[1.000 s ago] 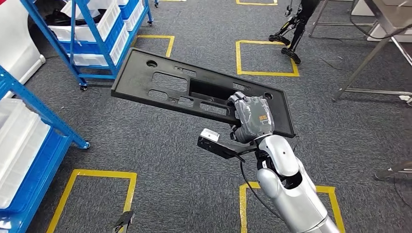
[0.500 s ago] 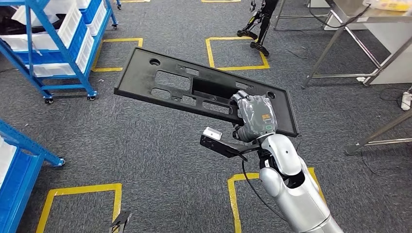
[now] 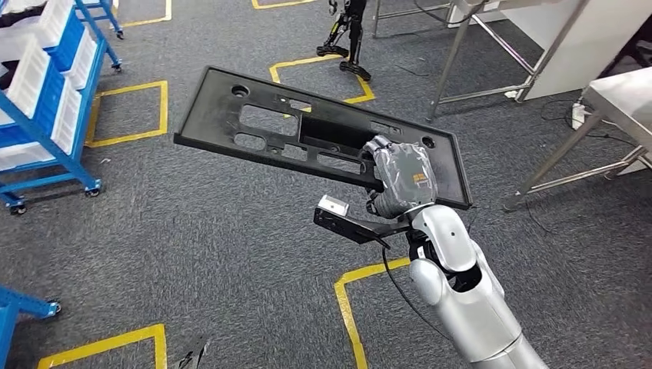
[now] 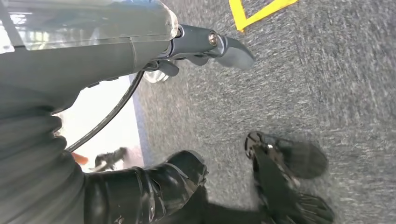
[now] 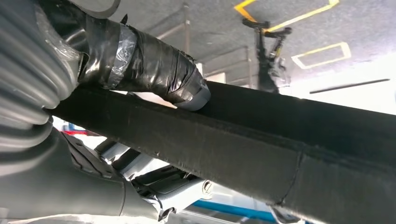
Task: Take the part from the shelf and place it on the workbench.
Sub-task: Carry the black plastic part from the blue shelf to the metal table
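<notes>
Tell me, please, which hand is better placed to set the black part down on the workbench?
The right hand: it grips the black part near one end, carried above the floor. The left hand hangs low by the floor, holding nothing.

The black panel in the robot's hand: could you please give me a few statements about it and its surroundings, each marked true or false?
1. The right hand grips the black panel near one end. True.
2. The panel rests flat on the metal table. False: it is held in the air above the grey carpet.
3. The panel has several cut-out openings. True.
4. The panel is also held by the left hand. False: that hand hangs over the carpet.
</notes>
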